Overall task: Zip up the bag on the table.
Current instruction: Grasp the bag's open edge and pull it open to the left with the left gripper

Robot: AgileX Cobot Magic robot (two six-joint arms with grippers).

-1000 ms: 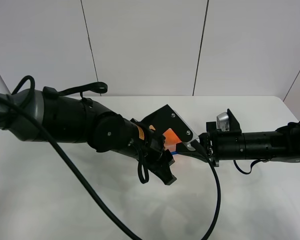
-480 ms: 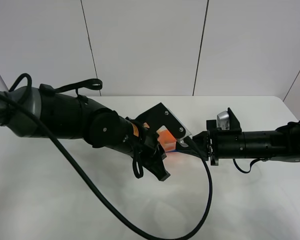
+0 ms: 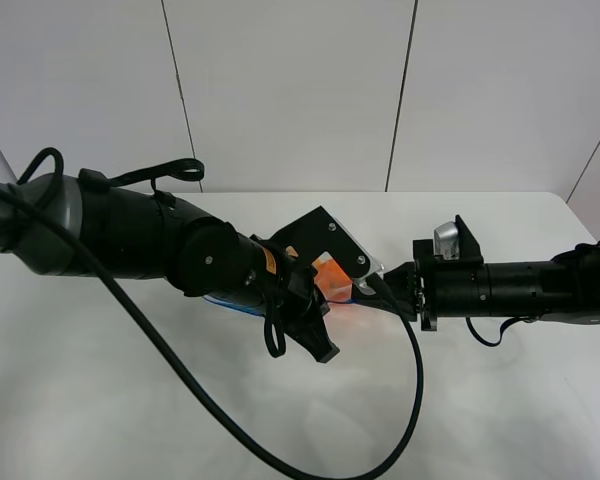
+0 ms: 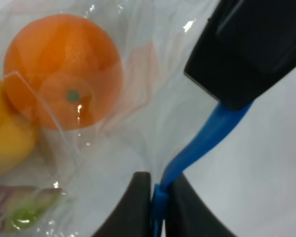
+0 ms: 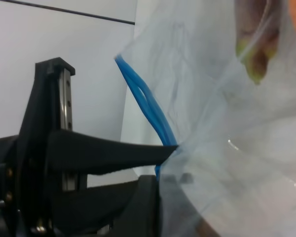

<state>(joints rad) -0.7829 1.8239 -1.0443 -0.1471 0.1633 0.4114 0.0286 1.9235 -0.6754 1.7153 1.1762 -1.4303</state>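
Observation:
The bag (image 4: 138, 113) is clear crinkly plastic lying on the table (image 3: 500, 410). Through it show an orange (image 4: 64, 69), a yellow fruit (image 4: 5, 143) and the green end of an eggplant (image 4: 19, 215). Its blue zip strip (image 4: 202, 143) runs between the two grippers. My left gripper (image 4: 158, 200) is shut on the strip, one black finger on each side. My right gripper (image 5: 162, 160) is shut on the strip's end at the bag's corner (image 5: 143, 98). In the high view the right gripper (image 3: 368, 290) meets the left arm (image 3: 210, 260) over the bag, which is mostly hidden there apart from the orange (image 3: 330, 276).
A thick black cable (image 3: 400, 400) loops from the left arm across the table's front. White wall panels (image 3: 290, 90) stand behind the table. The right arm (image 3: 520, 290) stretches in low from the right edge.
The left gripper's jaws have shut onto the blue zip strip. The left arm shifted slightly left and then held still. The right arm has not moved.

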